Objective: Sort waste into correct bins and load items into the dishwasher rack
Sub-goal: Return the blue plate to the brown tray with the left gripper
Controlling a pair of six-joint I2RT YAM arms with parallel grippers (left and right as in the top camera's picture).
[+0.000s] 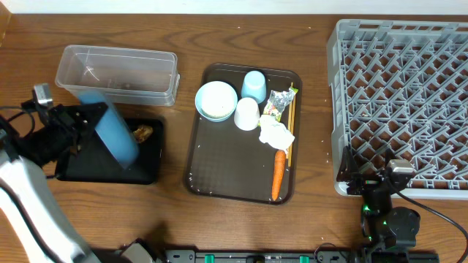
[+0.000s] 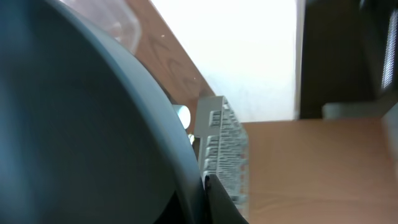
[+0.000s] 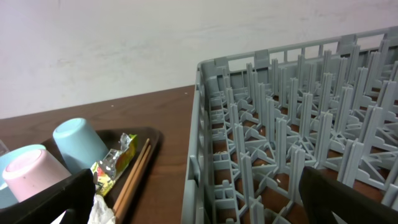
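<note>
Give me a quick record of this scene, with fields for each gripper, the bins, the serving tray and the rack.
left gripper: shut on the blue dish, tilted over the black tray
right gripper: open, at the rack near its left corner
black tray: holds a brown food lump
clear tub: behind black tray, contents unclear
serving tray: light-blue bowl, light-blue cup, pink cup, wrapper, napkin, chopsticks, carrot
rack: no items visible inside

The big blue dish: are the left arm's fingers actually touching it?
Touching. Overhead, the left fingers clamp the blue dish, holding it tilted over the black tray.
</note>
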